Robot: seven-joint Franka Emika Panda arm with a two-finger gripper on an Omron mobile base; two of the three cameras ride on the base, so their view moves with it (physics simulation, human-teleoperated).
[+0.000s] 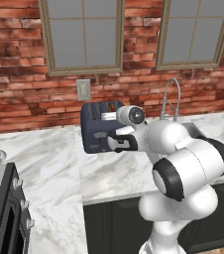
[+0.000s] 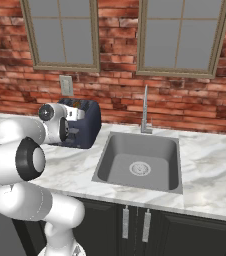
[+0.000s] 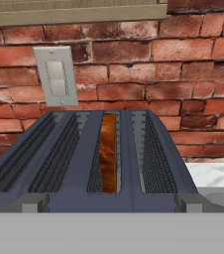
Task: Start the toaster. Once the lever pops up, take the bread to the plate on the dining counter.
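Note:
The dark navy toaster stands on the marble worktop against the brick wall. A brown slice of bread sits down in the third of its slots from the left. My gripper hovers just in front of the toaster's front face, at about its top edge, open and holding nothing. The hand view looks over the slots from the front; my gripper's two open grey fingers show at the near edge. The plate and the dining counter are out of view.
A steel sink with a tall faucet lies right of the toaster. A wall switch plate is above it. A stove stands at the far left. Bare marble lies left of the toaster.

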